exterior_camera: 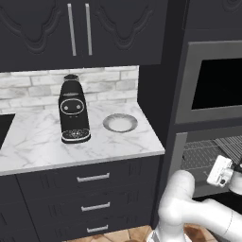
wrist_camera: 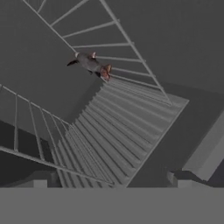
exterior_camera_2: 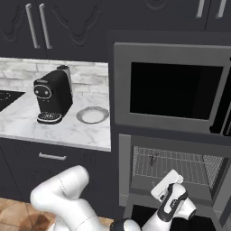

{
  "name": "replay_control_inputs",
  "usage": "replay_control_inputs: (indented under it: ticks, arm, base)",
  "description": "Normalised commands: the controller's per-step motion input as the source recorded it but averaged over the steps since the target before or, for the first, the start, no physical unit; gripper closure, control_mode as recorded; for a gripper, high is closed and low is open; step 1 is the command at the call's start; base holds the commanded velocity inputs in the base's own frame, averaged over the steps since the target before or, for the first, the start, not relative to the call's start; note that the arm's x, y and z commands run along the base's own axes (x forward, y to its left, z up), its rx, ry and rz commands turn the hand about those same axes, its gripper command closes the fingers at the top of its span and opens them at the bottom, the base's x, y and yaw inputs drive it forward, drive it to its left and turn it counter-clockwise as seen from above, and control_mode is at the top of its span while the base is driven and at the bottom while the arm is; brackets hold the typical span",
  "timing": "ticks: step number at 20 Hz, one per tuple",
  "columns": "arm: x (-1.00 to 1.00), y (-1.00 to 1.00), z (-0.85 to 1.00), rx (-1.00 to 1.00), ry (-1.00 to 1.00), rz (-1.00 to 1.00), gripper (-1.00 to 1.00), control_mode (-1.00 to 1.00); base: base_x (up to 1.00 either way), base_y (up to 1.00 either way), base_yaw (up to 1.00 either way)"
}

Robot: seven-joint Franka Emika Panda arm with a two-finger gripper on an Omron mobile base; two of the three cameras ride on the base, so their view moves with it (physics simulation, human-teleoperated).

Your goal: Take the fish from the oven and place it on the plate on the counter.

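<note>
Fingers (wrist_camera: 109,181) spread wide at the oven (exterior_camera_2: 171,171) mouth, fish (wrist_camera: 91,64) well apart on the rack (wrist_camera: 109,131).

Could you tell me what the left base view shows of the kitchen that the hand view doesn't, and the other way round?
Left base view alone: the counter, with the plate beside the coffee machine, and drawers below. Hand view alone: the fish lying on the wire rack, a good way ahead of the open gripper. Shared: the oven and its rack.
</note>
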Motion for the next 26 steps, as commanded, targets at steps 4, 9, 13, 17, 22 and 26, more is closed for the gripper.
replay_control_inputs:
  ticks: [4,9,13,17,22,26]
  arm:
    - [0.31,-0.01,-0.22,0.0,0.0,-0.03,-1.0,-1.0]
    - [0.28,-0.07,-0.28,0.0,0.0,-0.04,-1.0,-1.0]
    - [0.3,-0.14,-0.31,0.0,0.0,-0.05,-1.0,-1.0]
    - [0.3,-0.25,-0.39,0.0,0.0,-0.07,-1.0,-1.0]
    - [0.22,-0.28,-0.42,0.0,0.0,-0.06,-1.0,-1.0]
    - [0.1,-0.27,-0.38,0.0,0.0,-0.06,-1.0,-1.0]
  base:
    - [0.0,0.0,0.0]
    - [0.0,0.0,0.0]
    - [0.0,0.0,0.0]
    - [0.0,0.0,0.0]
    - [0.0,0.0,0.0]
    - [0.0,0.0,0.0]
